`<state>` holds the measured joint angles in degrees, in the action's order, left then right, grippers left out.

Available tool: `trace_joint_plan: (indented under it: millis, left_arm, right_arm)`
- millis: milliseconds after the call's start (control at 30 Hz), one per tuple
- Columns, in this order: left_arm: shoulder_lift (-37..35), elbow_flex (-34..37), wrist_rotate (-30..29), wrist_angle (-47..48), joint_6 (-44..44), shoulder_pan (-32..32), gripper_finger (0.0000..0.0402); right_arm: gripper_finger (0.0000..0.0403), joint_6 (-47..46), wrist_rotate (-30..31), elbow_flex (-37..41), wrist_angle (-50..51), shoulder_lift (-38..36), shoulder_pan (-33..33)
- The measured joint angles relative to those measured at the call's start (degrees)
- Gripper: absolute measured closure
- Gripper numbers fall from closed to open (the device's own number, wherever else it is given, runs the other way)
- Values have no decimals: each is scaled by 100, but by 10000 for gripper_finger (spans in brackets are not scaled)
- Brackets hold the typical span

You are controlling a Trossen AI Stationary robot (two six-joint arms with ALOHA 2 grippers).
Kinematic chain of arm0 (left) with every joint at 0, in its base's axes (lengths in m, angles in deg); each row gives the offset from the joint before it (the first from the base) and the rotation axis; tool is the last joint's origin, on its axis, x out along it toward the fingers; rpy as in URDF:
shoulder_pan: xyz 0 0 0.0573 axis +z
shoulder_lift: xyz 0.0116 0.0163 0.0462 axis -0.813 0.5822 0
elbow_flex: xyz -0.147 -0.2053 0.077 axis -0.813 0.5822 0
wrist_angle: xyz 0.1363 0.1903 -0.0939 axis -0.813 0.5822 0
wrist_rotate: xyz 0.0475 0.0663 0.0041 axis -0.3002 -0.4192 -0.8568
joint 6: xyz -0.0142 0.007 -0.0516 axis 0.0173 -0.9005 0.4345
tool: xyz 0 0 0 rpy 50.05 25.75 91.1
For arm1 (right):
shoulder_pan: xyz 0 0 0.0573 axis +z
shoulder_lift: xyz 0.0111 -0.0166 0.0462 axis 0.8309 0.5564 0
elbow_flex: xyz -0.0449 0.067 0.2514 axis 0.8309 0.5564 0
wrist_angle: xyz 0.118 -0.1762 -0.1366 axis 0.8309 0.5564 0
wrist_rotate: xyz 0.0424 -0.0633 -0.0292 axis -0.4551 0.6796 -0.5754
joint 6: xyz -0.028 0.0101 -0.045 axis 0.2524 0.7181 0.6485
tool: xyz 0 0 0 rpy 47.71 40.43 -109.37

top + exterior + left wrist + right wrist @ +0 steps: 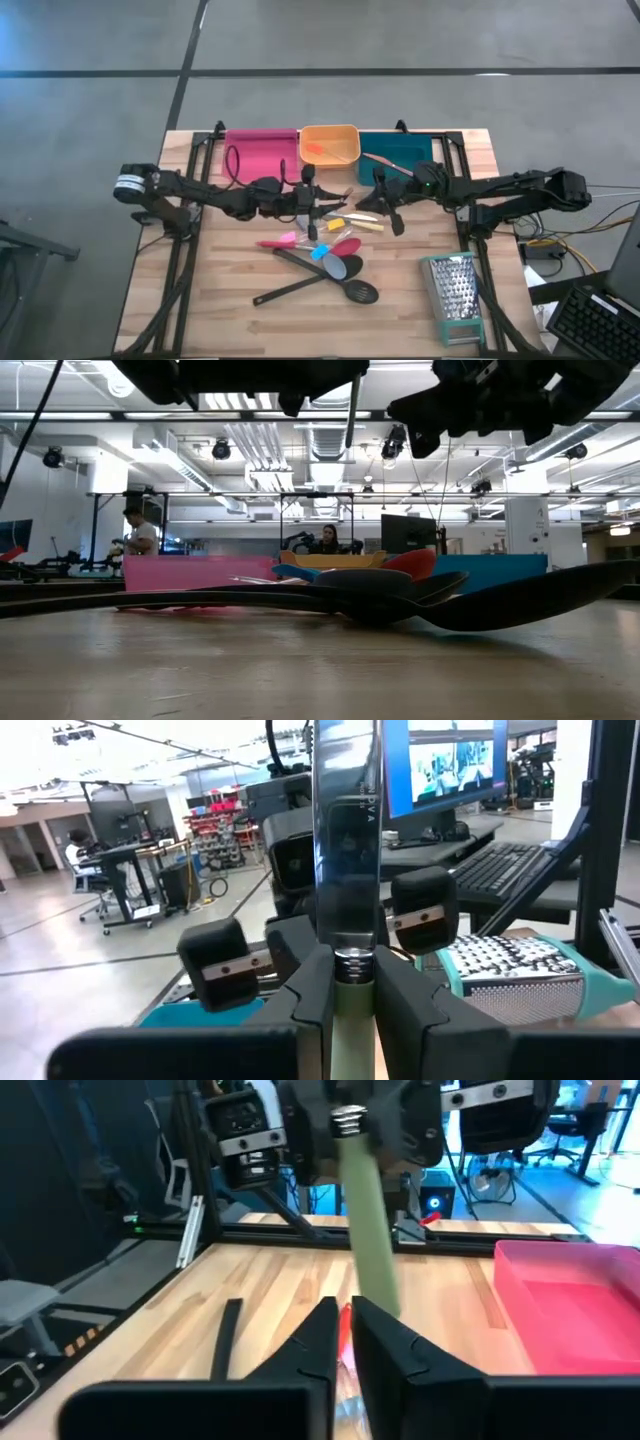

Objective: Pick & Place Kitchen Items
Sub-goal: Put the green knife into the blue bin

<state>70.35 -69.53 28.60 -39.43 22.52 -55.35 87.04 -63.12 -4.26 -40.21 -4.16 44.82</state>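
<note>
**Left arm carrying one utensil, pile waiting**

The left gripper [352, 982], frame centre in the high view, is clamping a pale-green-handled utensil [345, 870] above the table. The right gripper [345, 1342] is hovering alongside, fingers nearly together, empty. Remaining kitchen items [320, 262] are lying below centre. Next, likely: hand it over to the right gripper.

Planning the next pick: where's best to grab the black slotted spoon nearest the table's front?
Take the black slotted spoon by its slim handle, toward its free left end, from straight above, fingers across it. There it lies flat on bare wood; its head lies close beside other utensils. The left gripper holds a green-handled tool.
</note>
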Motion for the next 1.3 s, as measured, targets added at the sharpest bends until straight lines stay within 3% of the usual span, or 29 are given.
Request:
trace_joint_plan:
  millis: [367,633,800,1000,1167,1300]
  left_arm:
    - [2,-55,7,-15,13,14,353]
    - [2,-55,15,-15,16,23,353]
    - [2,-52,16,12,18,25,353]
    - [2,-50,-35,55,186,29,353]
    - [2,-53,1,141,317,51,351]
    - [-30,-51,-97,384,240,58,302]
  right_arm:
    - [255,12,4,-559,-7,459,3]
    - [219,-153,2,-1081,1,1042,66]
    - [239,-259,2,-1359,12,1390,66]
    - [353,-106,-61,-1379,193,1336,72]
    - [353,-12,32,-1367,453,1157,107]
    - [353,-111,22,-1353,665,946,100]
